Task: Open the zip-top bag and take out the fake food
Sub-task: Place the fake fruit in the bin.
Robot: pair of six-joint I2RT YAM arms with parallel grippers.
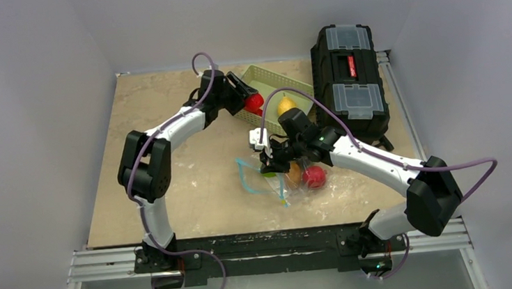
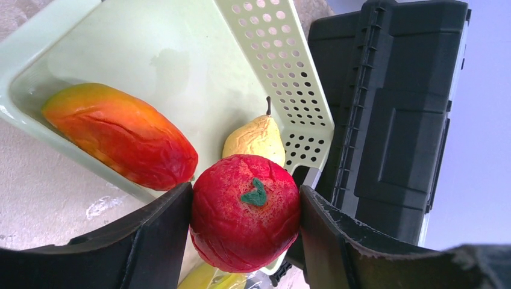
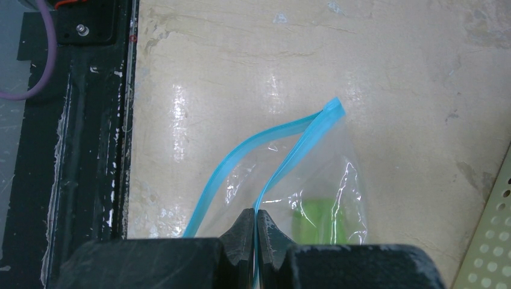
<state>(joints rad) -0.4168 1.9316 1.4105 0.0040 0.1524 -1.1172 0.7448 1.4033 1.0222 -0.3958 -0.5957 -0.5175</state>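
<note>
The clear zip-top bag (image 1: 270,182) lies mid-table with its blue zip strip (image 3: 283,162) parted. My right gripper (image 3: 254,220) is shut on one lip of the strip; it also shows in the top view (image 1: 269,163). Inside the bag are an orange piece (image 1: 293,175), a red piece (image 1: 314,176) and a green piece (image 3: 319,221). My left gripper (image 2: 246,208) is shut on a red apple (image 2: 246,211), held over the near-left rim of the green basket (image 2: 108,42); the top view shows them too (image 1: 252,103). A yellow pear (image 2: 256,139) and a red-orange mango (image 2: 120,135) lie in the basket.
A black toolbox (image 1: 349,80) stands right of the basket (image 1: 268,73) at the back right. A black rail (image 1: 269,245) runs along the table's near edge. Both arms reach over the middle of the table.
</note>
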